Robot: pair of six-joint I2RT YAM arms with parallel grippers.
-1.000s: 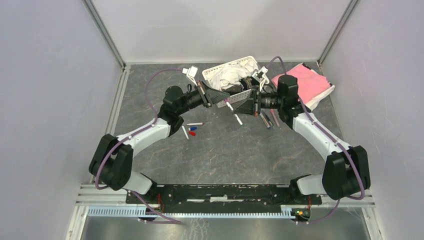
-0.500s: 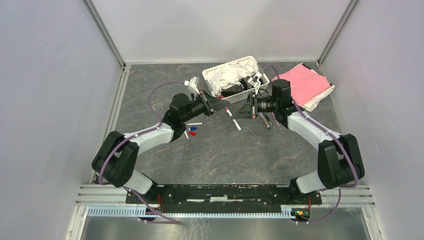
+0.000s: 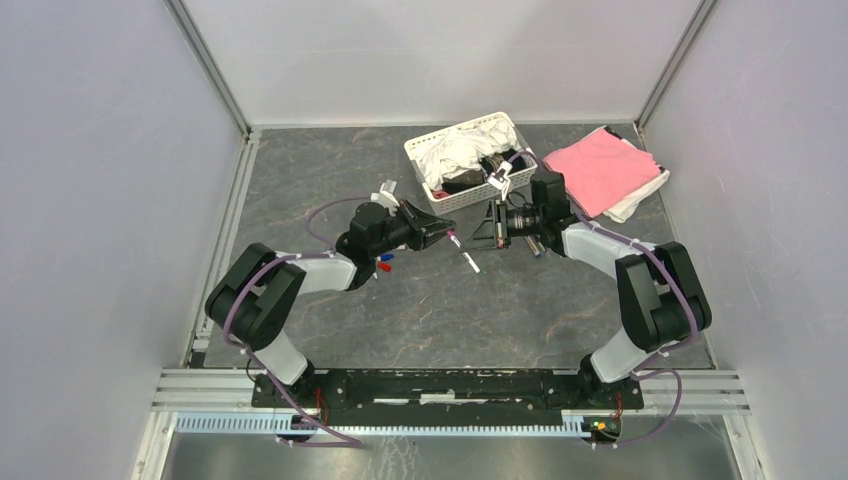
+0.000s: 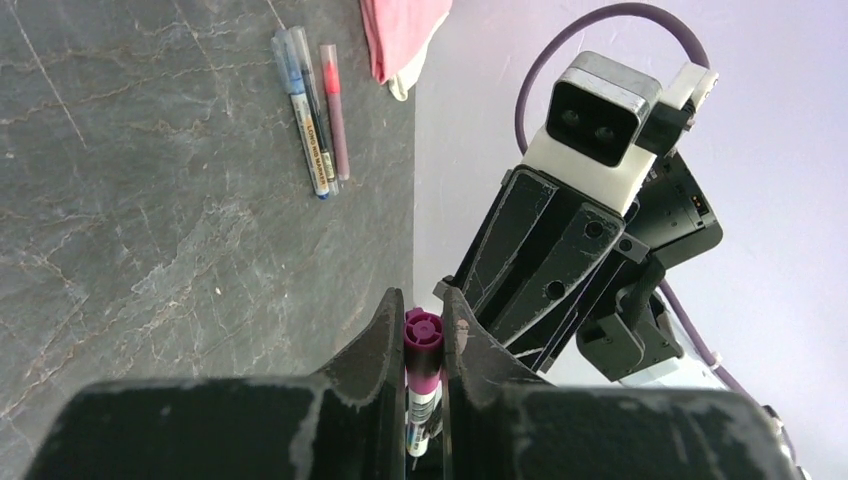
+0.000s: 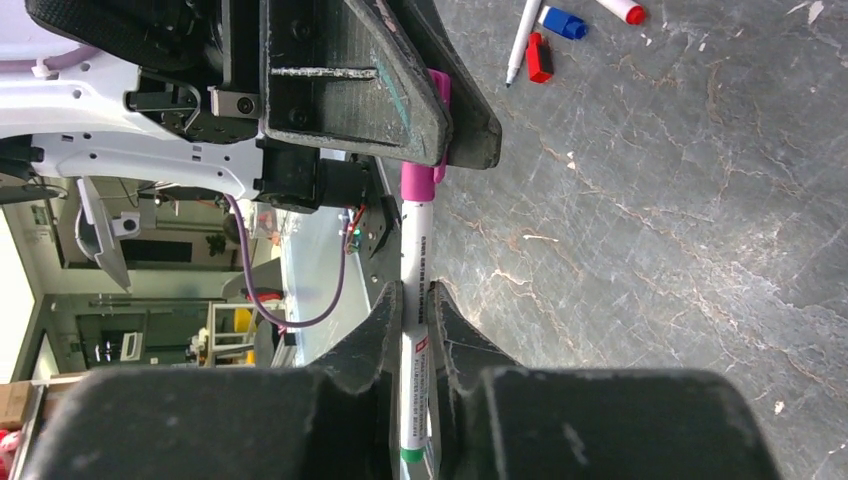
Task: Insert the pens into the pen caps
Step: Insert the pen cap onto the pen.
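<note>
My left gripper (image 3: 446, 237) (image 4: 422, 305) is shut on a magenta pen cap (image 4: 422, 338) (image 5: 418, 180). The cap sits over one end of a white pen (image 3: 467, 256) (image 5: 415, 250). My right gripper (image 3: 484, 232) (image 5: 415, 292) is shut on that pen's barrel, whose green end points back toward its wrist camera. The two grippers face each other above the table, fingertips close together. A red cap (image 5: 537, 58) and a blue cap (image 5: 565, 22) lie loose on the table beside an uncapped white pen (image 5: 520, 38). They show small in the top view (image 3: 384, 263).
Three more pens (image 4: 318, 125) (image 3: 535, 243), two capped blue and one pinkish, lie side by side on the table under my right arm. A white basket (image 3: 428, 160) of cloths stands at the back. A pink cloth (image 3: 600, 168) lies at the back right.
Both grippers have moved together toward the near side and lower, carrying the pen and the magenta cap. Both arms have folded in closer to the table.
</note>
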